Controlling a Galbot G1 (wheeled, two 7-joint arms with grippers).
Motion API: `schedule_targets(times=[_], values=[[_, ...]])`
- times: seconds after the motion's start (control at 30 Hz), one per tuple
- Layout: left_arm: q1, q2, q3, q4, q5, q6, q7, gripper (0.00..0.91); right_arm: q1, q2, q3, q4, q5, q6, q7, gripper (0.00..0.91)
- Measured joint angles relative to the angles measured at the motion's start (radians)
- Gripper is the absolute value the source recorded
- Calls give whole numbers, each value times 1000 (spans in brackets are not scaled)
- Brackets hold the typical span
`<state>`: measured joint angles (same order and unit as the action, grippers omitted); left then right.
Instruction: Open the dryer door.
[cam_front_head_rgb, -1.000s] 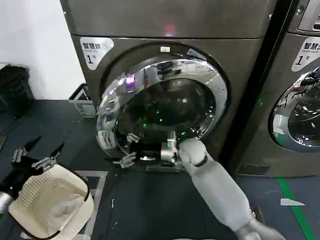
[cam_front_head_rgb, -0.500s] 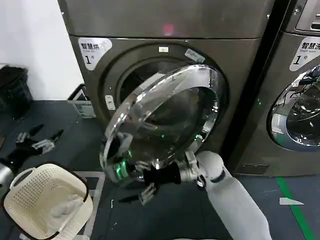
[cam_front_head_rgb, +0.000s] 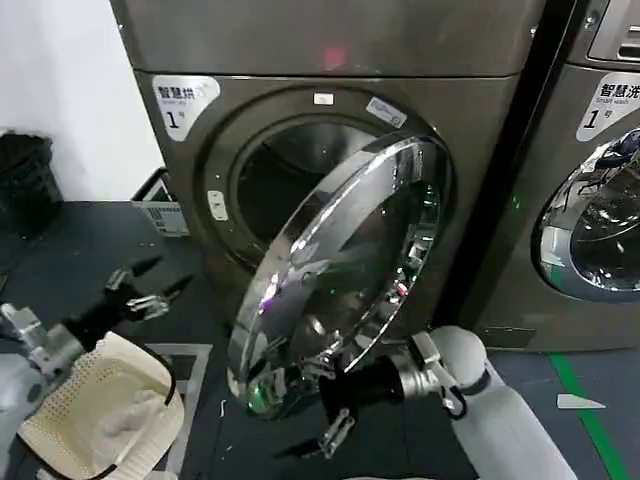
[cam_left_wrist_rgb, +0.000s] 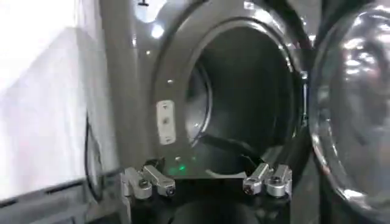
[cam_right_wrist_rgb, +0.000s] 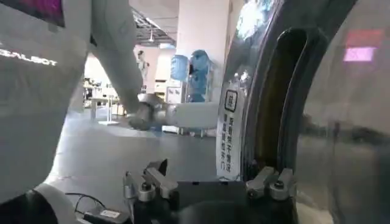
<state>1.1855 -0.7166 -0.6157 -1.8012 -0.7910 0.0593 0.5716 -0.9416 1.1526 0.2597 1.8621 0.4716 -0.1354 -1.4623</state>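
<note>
Dryer door (cam_front_head_rgb: 345, 275), a large round porthole with a wide, mirror-bright chrome ring around dark domed glass, stands swung well out from the front of the brushed grey-metal machine (cam_front_head_rgb: 300, 110), hinged on its right side and tilted so that its free edge hangs low and to the left. Behind it the round drum opening (cam_front_head_rgb: 290, 180) is exposed, dark inside and framed by a smooth grey collar with a small pale latch plate (cam_front_head_rgb: 216, 205) on its left. The right end effector (cam_front_head_rgb: 330, 405) sits at the lower rim of the door, its black body ending in silvery metal fingers (cam_front_head_rgb: 338, 432) that are spread apart, one against the chrome edge and one below it; they do not clamp anything. From the right wrist camera the chrome ring (cam_right_wrist_rgb: 244, 97) curves close beside those fingers (cam_right_wrist_rgb: 268, 181), with a narrow printed label stuck on it. The left end effector (cam_front_head_rgb: 148, 290) hovers low at the left, well apart from the door, its slender dark-tipped fingers released and splayed, pointing toward the machine. Just below it sits a cream plastic laundry basket (cam_front_head_rgb: 95, 405) with a perforated wall and a dark rim, on the dark floor (cam_front_head_rgb: 90, 240). A second machine (cam_front_head_rgb: 590, 200) with a similar chrome door stands at the right.
</note>
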Motion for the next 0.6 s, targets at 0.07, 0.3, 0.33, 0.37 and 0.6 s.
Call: schedule_targets(times=[0.07,0.3,0.33,0.37,0.6], values=[[-4,-3,25,-6,-5,-9,34,907,-19,-1,23,8,3,0,-2,907],[-48,1,110,-19,-28,-21,82,907,-85,-6,164,19,33,0,12,907],[-56,0,125,-23,-31,-20,83,907,-98,-7,185,26,36,1,14,907],[-65,-1,138,-25,-34,-20,85,907,-112,-7,207,35,37,2,13,907],[-112,-22,228,-55,-43,-10,107,907,-200,19,375,91,54,-1,23,907]])
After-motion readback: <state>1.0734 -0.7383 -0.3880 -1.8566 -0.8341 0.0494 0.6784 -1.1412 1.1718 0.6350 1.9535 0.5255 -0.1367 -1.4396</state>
